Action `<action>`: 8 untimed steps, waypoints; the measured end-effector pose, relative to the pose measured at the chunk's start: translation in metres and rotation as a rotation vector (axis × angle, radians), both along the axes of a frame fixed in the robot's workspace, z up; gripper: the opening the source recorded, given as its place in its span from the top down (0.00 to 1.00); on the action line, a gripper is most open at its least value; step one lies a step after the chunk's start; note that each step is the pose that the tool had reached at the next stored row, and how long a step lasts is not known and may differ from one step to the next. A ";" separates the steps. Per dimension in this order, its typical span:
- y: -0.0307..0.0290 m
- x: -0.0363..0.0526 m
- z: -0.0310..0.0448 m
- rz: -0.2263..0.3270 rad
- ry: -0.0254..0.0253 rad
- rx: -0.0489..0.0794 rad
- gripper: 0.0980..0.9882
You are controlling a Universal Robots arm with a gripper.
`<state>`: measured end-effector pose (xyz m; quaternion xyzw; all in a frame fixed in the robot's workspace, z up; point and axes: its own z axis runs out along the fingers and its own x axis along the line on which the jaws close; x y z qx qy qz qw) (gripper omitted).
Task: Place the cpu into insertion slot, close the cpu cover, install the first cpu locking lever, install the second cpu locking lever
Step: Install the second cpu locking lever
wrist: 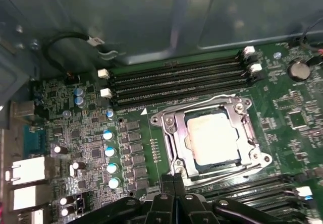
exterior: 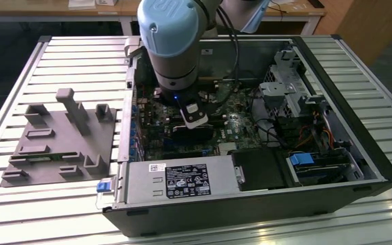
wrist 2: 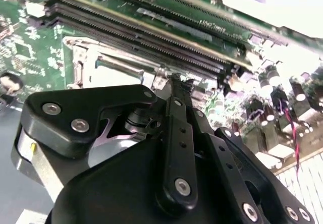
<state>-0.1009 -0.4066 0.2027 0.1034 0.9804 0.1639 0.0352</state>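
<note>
- Gripper (wrist: 174, 179) sits right at the socket edge in the first wrist view, its two black fingers (wrist: 180, 183) pressed together, nothing visibly between them.
- In the second wrist view the gripper (wrist 2: 180, 80) tips come to one narrow point, closed, just touching or hovering at the socket's metal frame; contact can't be called for sure.
- Just past the fingertips: the slot (wrist: 174, 151), silvery rim on the green board (wrist: 287, 118).
- The cpu (wrist: 212, 139) lies flat in the slot, pale grey face up, showing through the window.
- The cover (wrist: 241, 120) is down over the cpu, framing it on all sides.
- A thin lever (wrist: 222, 99) runs along the cover's far edge; whether it's latched can't be told.
- Beyond the slot, long black memory slots (wrist: 176, 80) run side by side, white clips at their ends.
- Another set of memory slots (wrist: 257, 191) sits on the near side of the slot, next to the gripper.
- Beside the slot, a row of blue-topped capacitors (wrist: 109, 158).
- Exterior view: the arm (exterior: 172, 41) reaches down into the open case (exterior: 359, 117), wrist over the board's middle.
- Outside the case, a grey fixture (exterior: 59, 138) rests on the slatted table (exterior: 19, 209), at the exterior view's left.
</note>
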 end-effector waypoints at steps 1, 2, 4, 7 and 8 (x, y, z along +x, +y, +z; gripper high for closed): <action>0.0000 0.0000 0.0028 0.000 -0.0013 0.000 0.99; 0.0000 0.0000 0.0055 0.000 -0.0029 0.000 0.99; 0.0000 0.0000 0.0108 0.000 -0.0067 0.000 0.99; 0.0000 0.0000 0.0161 0.000 -0.0128 -0.003 0.99; 0.0001 0.0000 0.0170 0.000 -0.0147 -0.009 0.99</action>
